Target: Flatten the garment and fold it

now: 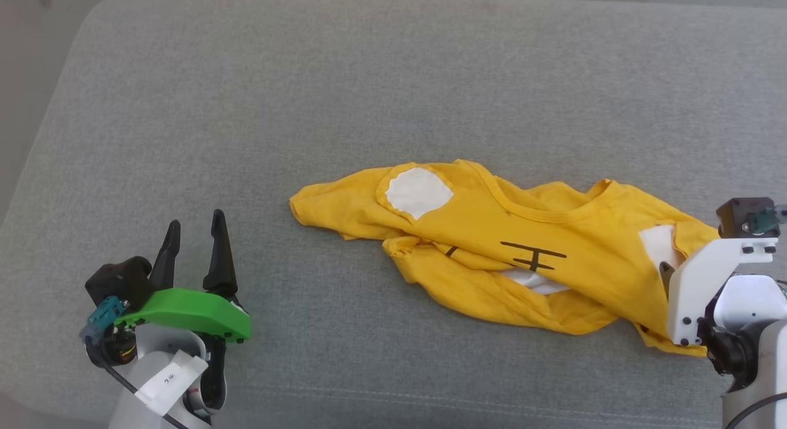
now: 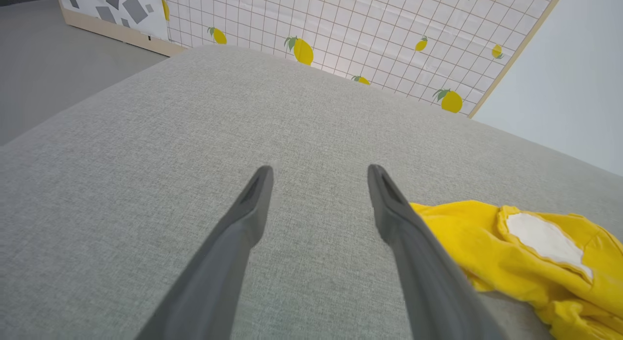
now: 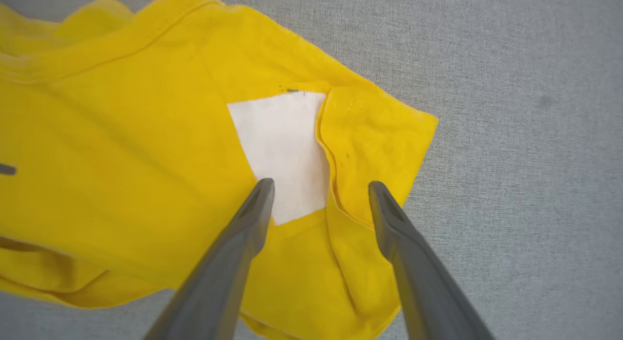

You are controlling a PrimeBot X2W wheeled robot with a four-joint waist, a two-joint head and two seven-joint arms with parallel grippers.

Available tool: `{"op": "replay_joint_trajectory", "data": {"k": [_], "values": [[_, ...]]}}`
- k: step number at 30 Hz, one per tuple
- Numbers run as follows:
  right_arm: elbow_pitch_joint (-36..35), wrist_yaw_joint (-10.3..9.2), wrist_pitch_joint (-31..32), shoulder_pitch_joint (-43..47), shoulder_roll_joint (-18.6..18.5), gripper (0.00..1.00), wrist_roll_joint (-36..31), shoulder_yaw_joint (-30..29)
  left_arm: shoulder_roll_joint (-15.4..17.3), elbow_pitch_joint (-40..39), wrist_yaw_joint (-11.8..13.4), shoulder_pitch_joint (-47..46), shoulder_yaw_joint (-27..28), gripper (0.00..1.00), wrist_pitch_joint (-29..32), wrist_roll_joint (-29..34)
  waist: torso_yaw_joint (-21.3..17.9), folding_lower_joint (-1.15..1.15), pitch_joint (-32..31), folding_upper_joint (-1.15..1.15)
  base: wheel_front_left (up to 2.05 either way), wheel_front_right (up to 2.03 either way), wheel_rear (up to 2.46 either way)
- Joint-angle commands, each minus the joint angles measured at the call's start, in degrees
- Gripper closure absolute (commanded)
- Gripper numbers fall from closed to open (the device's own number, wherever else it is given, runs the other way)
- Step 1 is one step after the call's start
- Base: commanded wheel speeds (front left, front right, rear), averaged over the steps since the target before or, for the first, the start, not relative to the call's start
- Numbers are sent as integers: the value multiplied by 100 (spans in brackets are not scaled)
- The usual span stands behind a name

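Cushion [image 1: 246, 109], grey, carries garment [image 1: 590, 257] at 4 o'clock in head view, crumpled and doubled over itself. Left tool [image 1: 195, 219] at 8 o'clock: spread, empty, well apart from cloth. Right tool [image 3: 321, 183] spread above sleeve end beside white patch [image 3: 282, 145], nothing pinched. Advice: pinch sleeve hem, top layer only; left takes the 9 o'clock end; pull apart low.

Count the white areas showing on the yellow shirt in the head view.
3 on the shirt: a rounded patch at its left end, a sliver under the black lines, an angular patch beside the right hand. Folds may hide more.
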Motion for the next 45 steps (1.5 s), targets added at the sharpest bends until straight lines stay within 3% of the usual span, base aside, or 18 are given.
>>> {"op": "replay_joint_trajectory", "data": {"k": [1,10,11,12,13,14,20,26,31,32,33,41,45], "values": [[-13,-8,40,-110,-4,0,-44,-31,27,2,-15,-92,-6,0,-4,-72,72,0,79,0,0,0,0],[206,-8,123,-189,-4,0,-199,-376,39,38,-10,-142,-16,0,-33,-123,120,0,153,0,0,0,0],[232,-8,138,-193,-4,5,-198,-395,38,42,-10,-147,-20,0,-35,-126,118,0,155,0,0,0,0],[260,-8,143,-201,-4,58,-194,-408,38,46,-14,-155,-27,0,-36,-132,115,0,159,0,0,0,0],[278,-8,143,-210,-4,98,-187,-415,39,50,-18,-161,-35,0,-35,-135,114,0,165,0,0,0,0],[328,-8,110,-246,-4,100,-119,-434,49,67,-20,-181,-50,0,-39,-143,99,0,168,0,0,0,0],[224,-8,-74,-325,-4,100,129,-557,77,104,-5,-154,-59,0,-53,-151,42,0,109,0,0,0,0],[88,-8,-342,-225,-4,100,693,-1987,73,97,24,-121,-115,0,-39,-164,42,0,-3,0,0,0,0],[620,-8,-351,-13,-4,100,889,-2637,102,80,35,-91,-120,0,-33,-185,10,0,-24,0,0,0,0],[747,-8,-415,-7,-4,14,933,-2670,104,69,47,-75,-125,0,-22,-185,-5,0,-33,0,0,0,0],[814,-8,-510,-16,-4,0,957,-2690,108,61,55,-60,-129,0,-3,-188,-20,0,-41,0,0,0,0],[825,-8,-1369,-186,-4,0,1263,-2772,95,-57,54,-114,-237,0,299,-275,-91,0,-179,0,0,0,0],[627,-8,-1462,-113,-4,0,1286,-2673,95,-168,84,-542,-477,0,946,-257,-92,0,-211,0,0,0,0]]}}
